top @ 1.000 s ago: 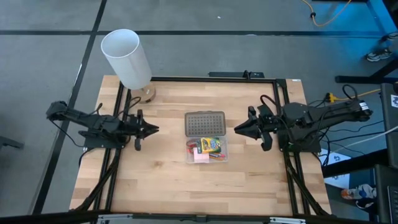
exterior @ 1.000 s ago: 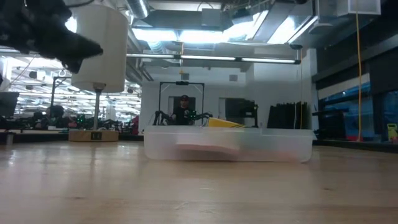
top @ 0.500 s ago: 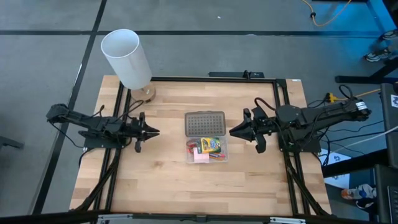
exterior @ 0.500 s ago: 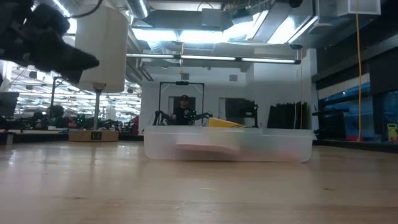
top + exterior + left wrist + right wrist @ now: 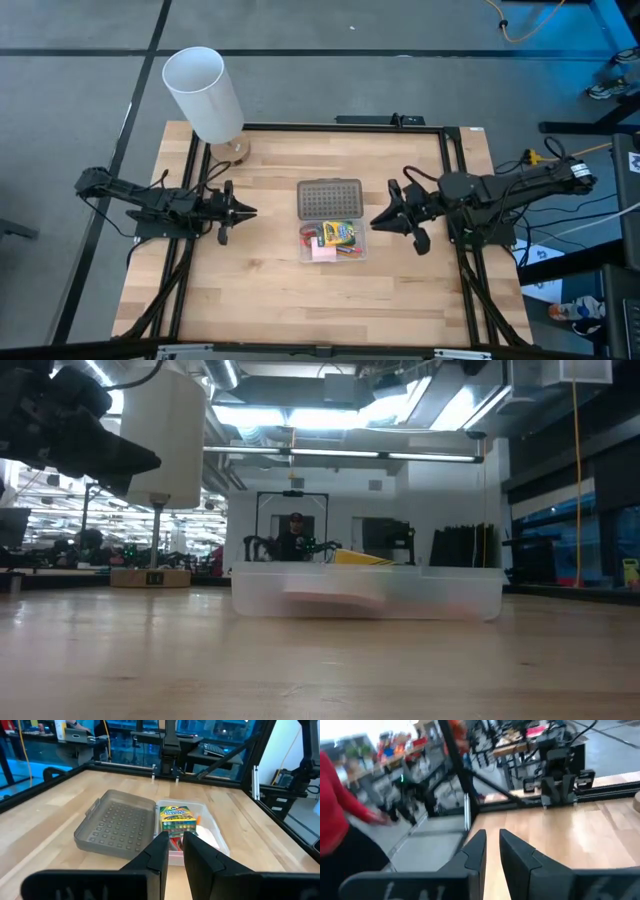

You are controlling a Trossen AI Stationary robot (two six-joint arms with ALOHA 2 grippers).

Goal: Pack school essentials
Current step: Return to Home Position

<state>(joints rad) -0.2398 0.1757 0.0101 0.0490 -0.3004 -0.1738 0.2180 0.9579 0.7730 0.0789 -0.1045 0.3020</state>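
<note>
Looked straight down on a pale wooden tabletop [image 5: 300,300] framed in black rails. Found a clear rectangular case [image 5: 363,243] at the middle, open, with its grey dotted lid [image 5: 329,199] folded flat on the far side, touching the case.

Saw inside the case a yellow-green crayon box [image 5: 340,234]. Saw a pink square sticky-note pad [image 5: 323,254] just beside it toward the near edge, and the red handles of scissors [image 5: 310,234] at the crayon box's left. Could not make out the other small pieces packed in there.

Noted the left claw [image 5: 250,211] hovering over the tabletop to the left of the case, well apart from it and pointing at it. Saw its fingers drawn close with only a thin slit between, gripping nothing. Noted the right claw [image 5: 373,222] on the opposite side, just beside the case's right wall, angled slightly toward the near edge. Saw its fingers likewise drawn close and gripping nothing.

Spotted a tall white cylinder [image 5: 203,95] standing at the far left corner, behind the left arm.

From tabletop height, saw the case as a low frosted box with the yellow crayon box peeking above its rim. Also saw a person [image 5: 294,535] standing far back in the room. Through the right wrist camera, caught a red sleeve [image 5: 335,805] beyond the tabletop's edge.
</note>
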